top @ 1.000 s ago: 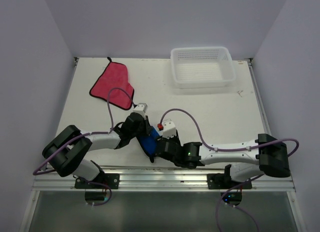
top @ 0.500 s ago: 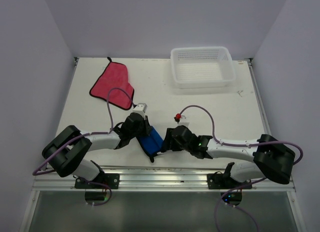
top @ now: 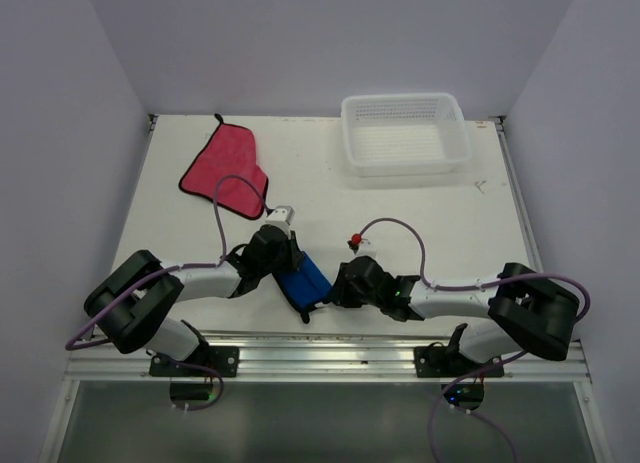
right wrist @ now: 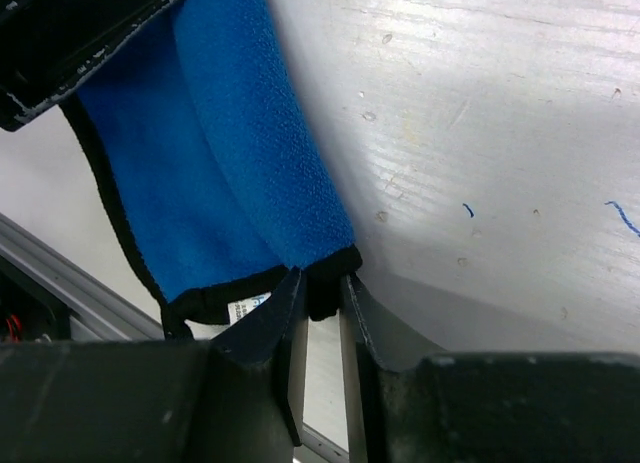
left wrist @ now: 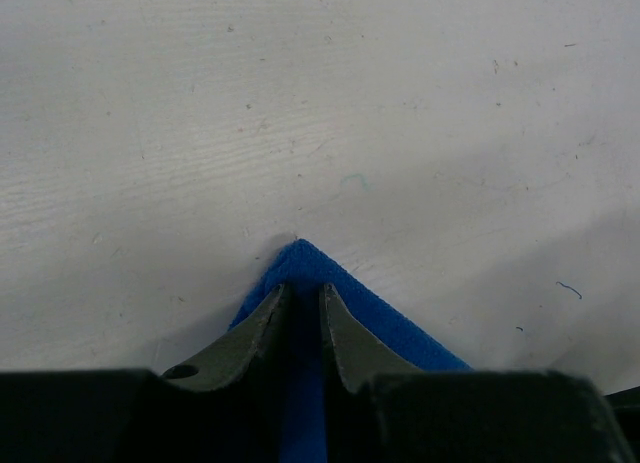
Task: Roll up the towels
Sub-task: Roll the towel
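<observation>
The blue towel (top: 305, 279) lies folded or partly rolled near the table's front edge, between both arms. My left gripper (top: 286, 266) is shut on its far-left end; in the left wrist view the blue cloth (left wrist: 398, 329) passes between the gripper (left wrist: 302, 289) tips. My right gripper (top: 331, 290) is shut on the towel's black hem at its near-right corner; in the right wrist view the hem sits pinched in the gripper (right wrist: 320, 285) below the blue towel (right wrist: 235, 153). The pink-red towel (top: 224, 170) lies flat at the back left, apart from both grippers.
A white mesh basket (top: 405, 160) stands at the back right. A metal rail (top: 330, 346) runs along the table's near edge just below the blue towel. The left arm's dark body (right wrist: 70, 38) shows at the top left of the right wrist view.
My right gripper came down at the blue towel's near-right corner and closed on the hem. The left gripper has kept its grip in place.
</observation>
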You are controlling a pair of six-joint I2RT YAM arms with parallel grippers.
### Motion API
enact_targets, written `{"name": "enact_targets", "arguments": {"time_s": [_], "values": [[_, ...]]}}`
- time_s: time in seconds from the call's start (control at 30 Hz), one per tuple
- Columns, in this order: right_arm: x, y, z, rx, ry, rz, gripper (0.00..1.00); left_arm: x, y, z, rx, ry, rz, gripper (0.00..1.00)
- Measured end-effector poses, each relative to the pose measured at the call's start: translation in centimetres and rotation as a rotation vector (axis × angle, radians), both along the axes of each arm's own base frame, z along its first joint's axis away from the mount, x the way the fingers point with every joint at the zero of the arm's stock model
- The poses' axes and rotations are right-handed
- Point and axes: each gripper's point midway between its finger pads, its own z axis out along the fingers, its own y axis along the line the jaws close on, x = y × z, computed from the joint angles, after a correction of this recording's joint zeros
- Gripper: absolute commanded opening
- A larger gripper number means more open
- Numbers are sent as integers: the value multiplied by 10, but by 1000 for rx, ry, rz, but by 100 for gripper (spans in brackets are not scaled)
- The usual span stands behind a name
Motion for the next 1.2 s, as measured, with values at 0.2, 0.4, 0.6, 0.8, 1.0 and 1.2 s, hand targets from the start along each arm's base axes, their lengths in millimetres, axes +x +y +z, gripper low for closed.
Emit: {"name": "enact_targets", "arguments": {"time_s": [0.2,0.4,0.6,0.8,1.0,1.2], "values": [[3,2,1,1,-45,39,0,0,0,0,1,0,2,21],[4,1,1,-34,-97,91,0,5,-2,0,7,-1,5,22],[1,7,8,-146,-261,146,0,19,-12,3,40,1,-7,22],[3,14,17,-282,-431,139,0,29,-16,5,76,9,-18,22],[6,8,16,-445,-522,116,0,29,-15,5,83,17,-16,23],[7,7,10,-516,-535,114,0,29,-9,15,88,8,1,27]]}}
